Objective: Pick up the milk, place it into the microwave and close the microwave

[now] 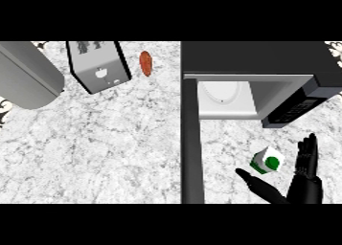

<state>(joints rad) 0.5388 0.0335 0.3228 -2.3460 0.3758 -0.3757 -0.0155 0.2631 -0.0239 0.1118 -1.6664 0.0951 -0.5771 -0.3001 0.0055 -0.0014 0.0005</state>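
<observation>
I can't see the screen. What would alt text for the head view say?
The robot's open right hand reaches around a small green-and-white milk carton on a marble counter, thumb and fingers on either side, not yet closed. Behind stands a black microwave, door swung open; a toaster sits far left.

milk [267, 161]: small white carton, green band at base, green round cap on top. Sits tilted on the counter, in the gap between right hand's [305, 184] thumb and straight fingers, just ahead of the palm, no visible contact. microwave [262, 83]: dark body, beyond the hand's fingertips, well apart. Its door [191, 139] is swung fully open, seen edge-on as a dark bar left of the hand. White cavity exposed, round turntable plate inside. Control panel at the cavity's right.
</observation>
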